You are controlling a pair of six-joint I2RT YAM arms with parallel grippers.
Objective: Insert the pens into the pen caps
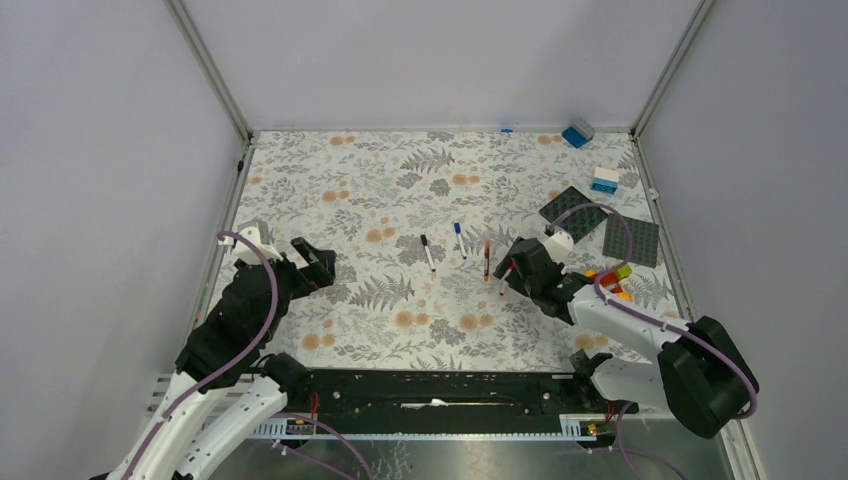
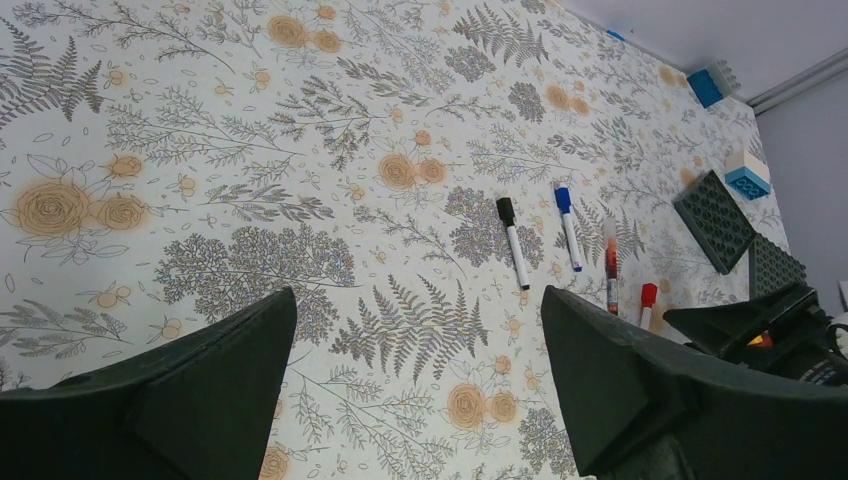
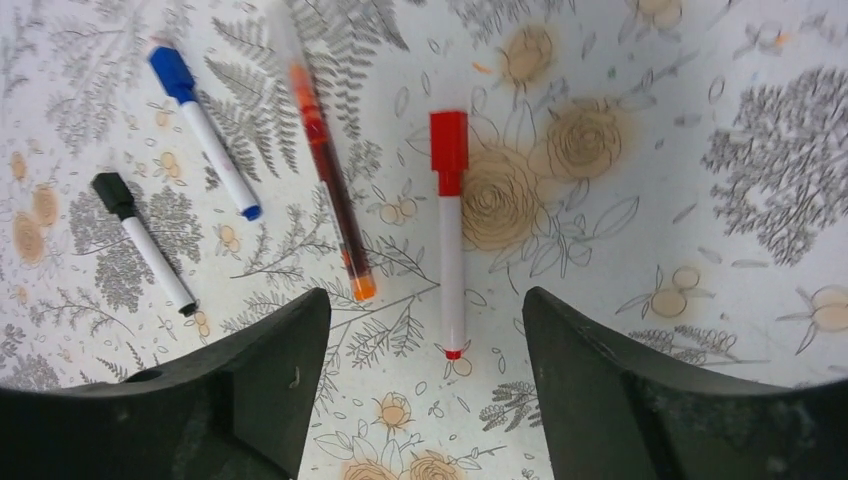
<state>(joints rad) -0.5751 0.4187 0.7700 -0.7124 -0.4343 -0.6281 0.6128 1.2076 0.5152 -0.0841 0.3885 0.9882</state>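
Observation:
Several pens lie side by side mid-mat. A white pen point(image 3: 451, 235) with a red cap point(image 3: 449, 150) on it lies flat between and just beyond the fingers of my right gripper point(image 3: 425, 300), which is open and holds nothing. To its left are a red-barrelled pen point(image 3: 328, 165) with an orange end, a white pen with a blue cap point(image 3: 172, 72), and a white pen with a black cap point(image 3: 113, 193). My left gripper point(image 1: 318, 262) hangs open and empty over the mat's left side, well away from the pens point(image 2: 513, 243). No loose cap shows.
Two dark studded baseplates point(image 1: 572, 213) point(image 1: 632, 240) lie at the right. Blue bricks point(image 1: 578, 132) point(image 1: 604, 180) sit near the back right corner. Small coloured bricks point(image 1: 615, 278) lie beside the right arm. Grey walls close in the mat on three sides.

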